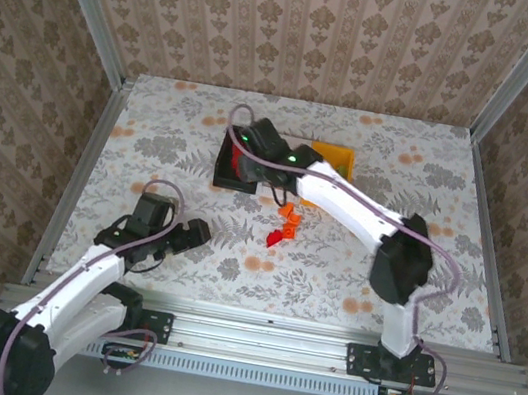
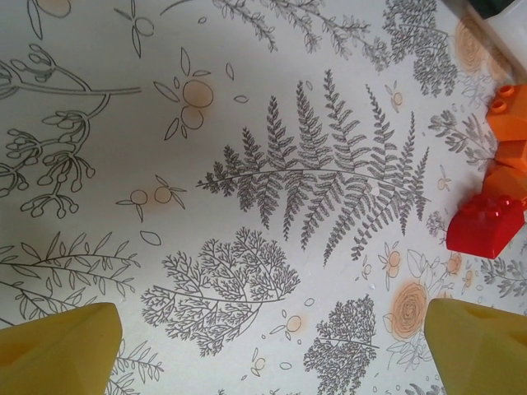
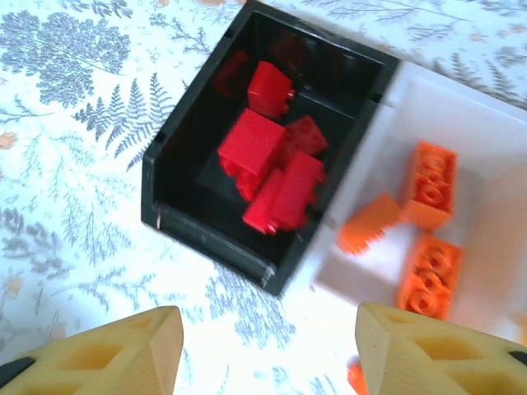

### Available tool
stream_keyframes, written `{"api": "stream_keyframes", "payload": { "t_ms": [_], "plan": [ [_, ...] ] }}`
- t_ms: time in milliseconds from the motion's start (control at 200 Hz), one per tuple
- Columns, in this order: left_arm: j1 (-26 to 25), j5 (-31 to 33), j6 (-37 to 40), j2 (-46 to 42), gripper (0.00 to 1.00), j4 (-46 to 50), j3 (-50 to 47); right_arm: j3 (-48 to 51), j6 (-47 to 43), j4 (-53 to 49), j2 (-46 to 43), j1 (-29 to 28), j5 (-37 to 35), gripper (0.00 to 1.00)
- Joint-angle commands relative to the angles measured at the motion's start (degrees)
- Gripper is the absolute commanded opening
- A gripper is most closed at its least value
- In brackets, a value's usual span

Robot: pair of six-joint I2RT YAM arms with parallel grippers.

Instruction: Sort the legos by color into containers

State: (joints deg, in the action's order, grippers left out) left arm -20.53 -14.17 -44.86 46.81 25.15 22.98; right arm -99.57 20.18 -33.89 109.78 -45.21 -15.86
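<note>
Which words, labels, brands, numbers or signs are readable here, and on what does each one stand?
None can be read.
The black bin, the white bin and the patterned table show no print.
The studs of the orange bricks and red bricks are too blurred to tell whether they bear a mark.

Your left side of the table (image 1: pixel 154 128) is open from near to far. The right arm (image 1: pixel 344 201) stretches across the middle, hanging over the black bin (image 1: pixel 222 175) and white bin (image 3: pixel 494 140); loose bricks (image 1: pixel 284 226) lie just near of it, centre.
</note>
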Motion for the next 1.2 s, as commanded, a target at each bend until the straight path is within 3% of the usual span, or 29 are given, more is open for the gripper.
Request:
{"api": "stream_keyframes", "payload": {
  "t_ms": [0,285,505,745,905,1195],
  "plan": [
    [0.3,0.2,1.4,-0.5,0.98,-1.1,-0.5,12.5,5.6,7.8,-5.7,1.5,-2.7,0.6],
    [0.5,-0.8,-2.9,-5.7,1.0,-5.7,-8.2,28.2,14.6,11.1,-9.7,2.9,1.5,0.68],
    [0.5,-1.0,-3.3,-6.0,1.0,-5.8,-8.7,26.3,16.5,12.2,-2.6,4.3,4.5,0.68],
    [0.5,-1.2,-3.3,-6.6,1.0,-5.0,-9.0,23.3,18.8,10.7,3.7,4.4,0.9,0.66],
    [0.5,-1.1,-3.6,-8.3,1.0,-4.6,-9.6,23.0,17.7,12.9,6.4,4.4,0.6,0.61],
    [0.6,-1.3,-4.2,-9.9,1.0,-3.2,-9.1,23.2,16.5,12.4,7.3,3.8,-2.0,0.43]
  ]
}}
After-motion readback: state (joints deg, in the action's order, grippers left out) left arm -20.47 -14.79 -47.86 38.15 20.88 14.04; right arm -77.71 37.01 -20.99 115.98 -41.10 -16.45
